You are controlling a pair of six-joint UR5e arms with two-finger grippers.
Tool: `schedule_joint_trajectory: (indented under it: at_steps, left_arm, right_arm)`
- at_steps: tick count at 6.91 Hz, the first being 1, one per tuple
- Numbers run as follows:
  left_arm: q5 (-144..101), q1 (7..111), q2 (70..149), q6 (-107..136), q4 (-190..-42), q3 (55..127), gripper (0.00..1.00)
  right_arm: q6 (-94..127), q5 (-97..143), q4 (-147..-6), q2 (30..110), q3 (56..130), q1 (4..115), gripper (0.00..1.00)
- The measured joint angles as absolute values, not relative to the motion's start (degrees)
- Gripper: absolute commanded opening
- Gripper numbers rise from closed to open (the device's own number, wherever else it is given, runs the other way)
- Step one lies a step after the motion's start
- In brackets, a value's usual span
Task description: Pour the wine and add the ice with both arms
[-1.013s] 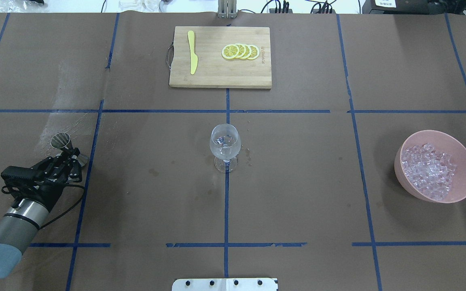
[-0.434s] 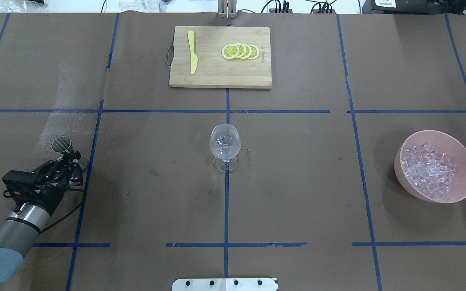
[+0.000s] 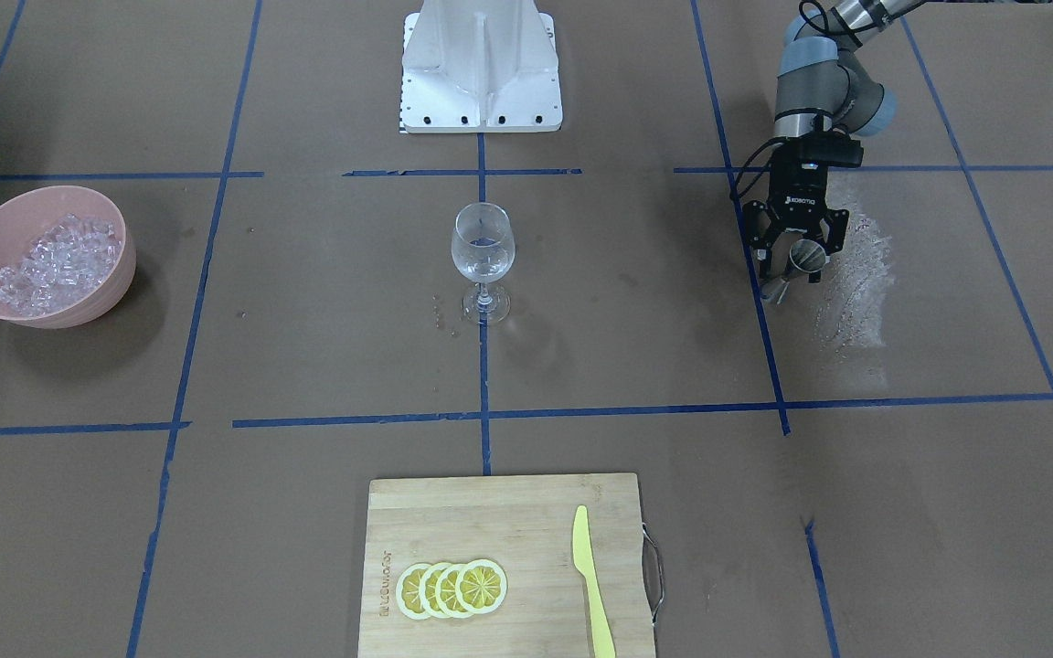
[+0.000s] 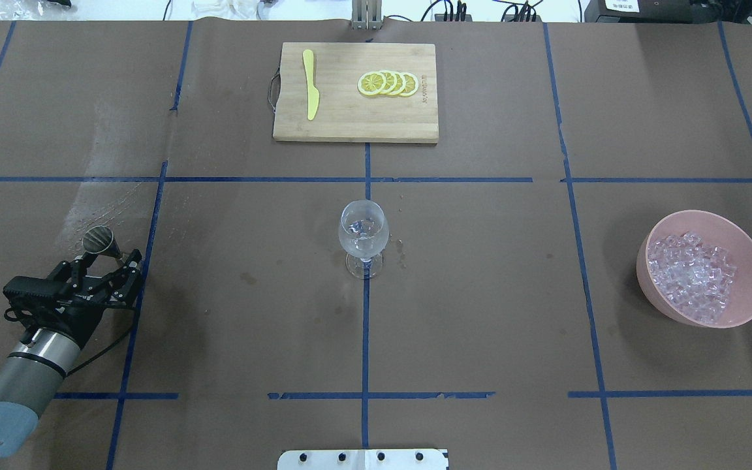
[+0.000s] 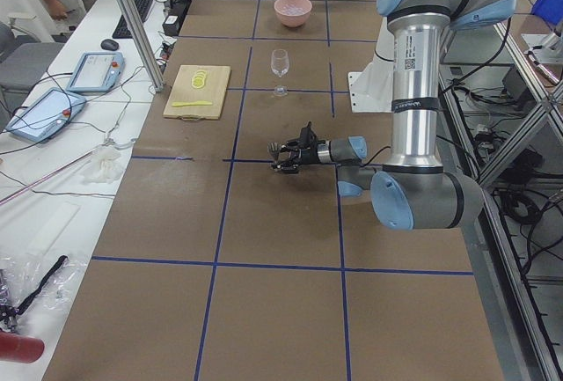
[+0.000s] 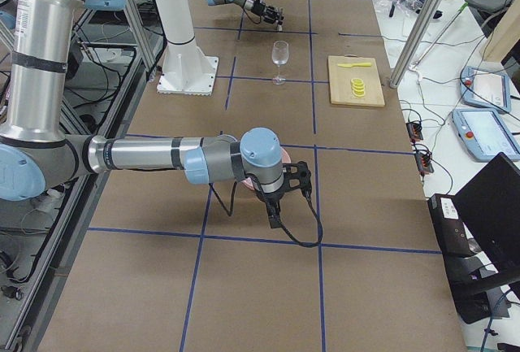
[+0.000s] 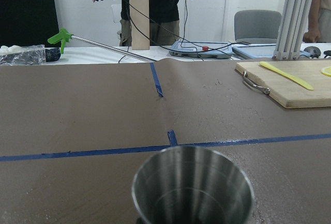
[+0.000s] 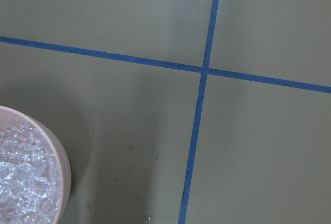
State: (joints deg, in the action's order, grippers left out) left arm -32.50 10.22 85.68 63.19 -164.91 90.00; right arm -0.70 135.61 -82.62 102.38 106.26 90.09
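Observation:
A clear wine glass [image 4: 363,236] stands at the table's middle with a little colourless liquid in it; it also shows in the front view [image 3: 483,251]. A steel jigger cup [image 4: 98,240] stands upright at the left, large in the left wrist view [image 7: 194,190]. My left gripper [image 4: 109,261] is open, its fingers spread on either side of the jigger. A pink bowl [image 4: 650,243] at the right holds a heap of clear ice cubes [image 4: 692,274]. My right gripper [image 6: 292,180] hangs by the bowl; it is open.
A wooden cutting board [image 4: 350,124] at the far middle carries a yellow plastic knife [image 4: 311,85] and several lemon slices [image 4: 388,83]. A whitish smear [image 4: 98,202] lies beyond the jigger. The white base block [image 3: 481,64] stands at the near edge. Blue tape lines grid the brown table.
My left gripper was shut on the jigger; its fingers have now spread apart and let it go. The jigger stands on the table. Glass and bowl have not moved.

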Motion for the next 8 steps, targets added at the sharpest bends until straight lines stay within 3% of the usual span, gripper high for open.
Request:
schedule_joint_trajectory:
  at_steps: [6, 8]
  left_arm:
    - [-19.3, 10.3, 85.4, 52.7, -178.8, 92.5, 0.99]
    - [-26.7, 12.5, 84.7, 44.1, -185.8, 93.1, 0.99]
  right_arm:
    - [-0.6, 135.6, -82.6, 102.1, 106.3, 90.1, 1.00]
    - [-0.6, 135.6, -82.6, 102.1, 106.2, 90.1, 1.00]
